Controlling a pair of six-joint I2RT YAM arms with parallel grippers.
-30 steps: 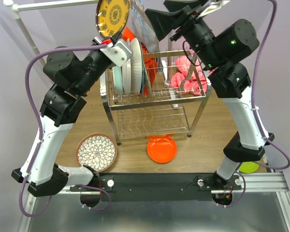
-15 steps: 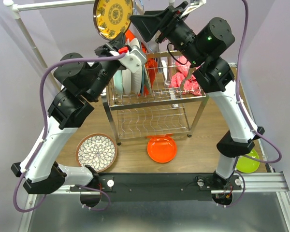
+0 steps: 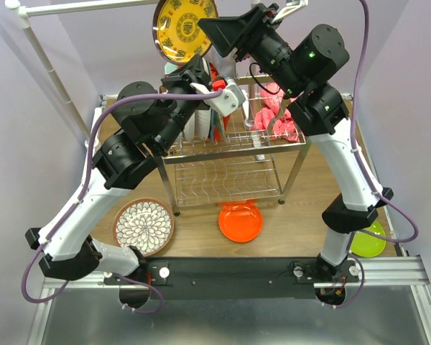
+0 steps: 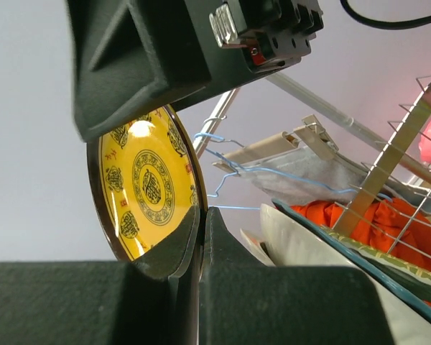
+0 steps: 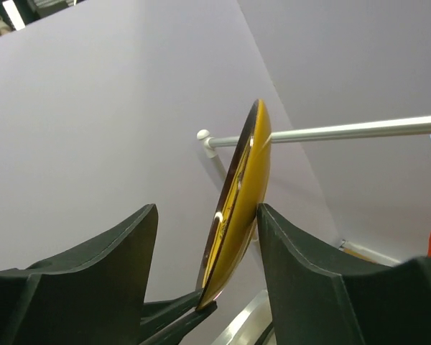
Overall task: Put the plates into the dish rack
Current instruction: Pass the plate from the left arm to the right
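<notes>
Wood tabletop under lilac walls, with a white rail standing far left. I see the rack mid-table, with racked plates on edge in its upper shelf and a pink cloth at its right end. On the wood lie a floral plate near left, an orange plate just near of the rack, and a lime plate near right. High over the rack's far side, my left gripper pinches the yellow plate by its lower rim, on edge. My right gripper straddles that plate with its jaws wide. One finger looks to touch its back, and the other is apart.
</notes>
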